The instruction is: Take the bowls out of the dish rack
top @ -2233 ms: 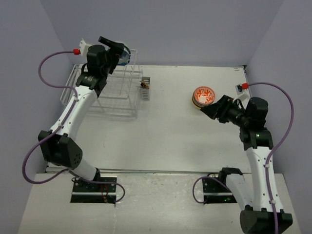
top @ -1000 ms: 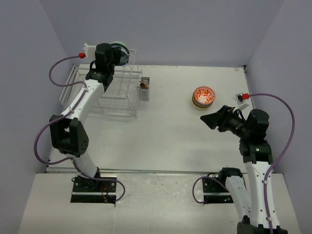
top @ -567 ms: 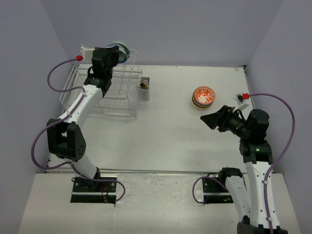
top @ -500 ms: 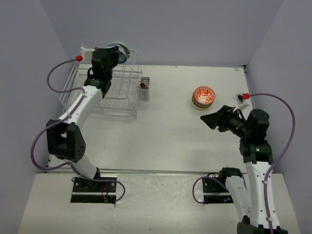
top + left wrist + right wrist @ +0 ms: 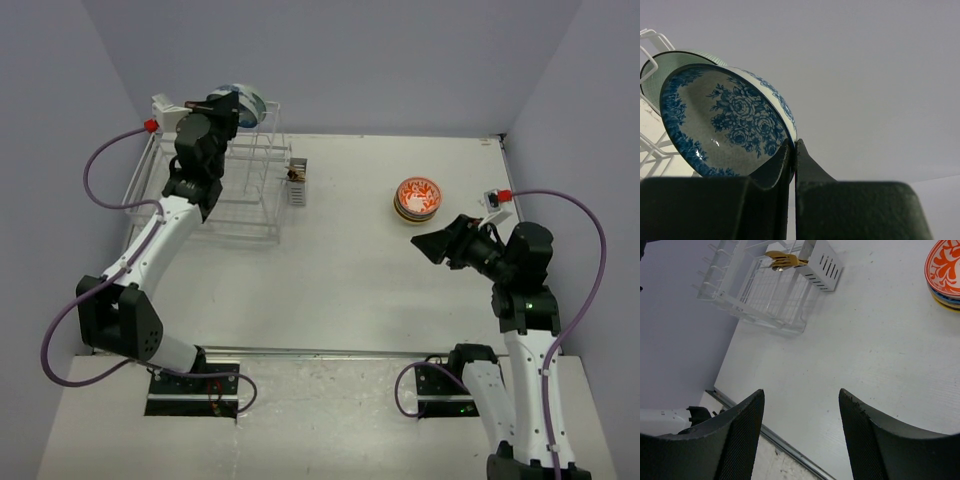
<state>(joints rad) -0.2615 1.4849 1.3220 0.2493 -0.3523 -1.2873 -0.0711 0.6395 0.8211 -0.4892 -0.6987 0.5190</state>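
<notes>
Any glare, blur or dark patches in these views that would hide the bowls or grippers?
Top view: soft, even light, no hard shadows; the stacked bowls read clearly. Left wrist view: the blue flowered bowl is sharp, one small glint inside; the left gripper, shut on its rim, is a near-black silhouette. Right wrist view: the right gripper is dark and open, the rack sharp but tilted.

we can't make out any writing, numbers or logos in any of the views. the closest thing is decoration: the blue-patterned bowl [image 5: 725, 120] just carries a flower print, and the orange-red bowl [image 5: 418, 192] has a white swirly pattern, no letters on either.
</notes>
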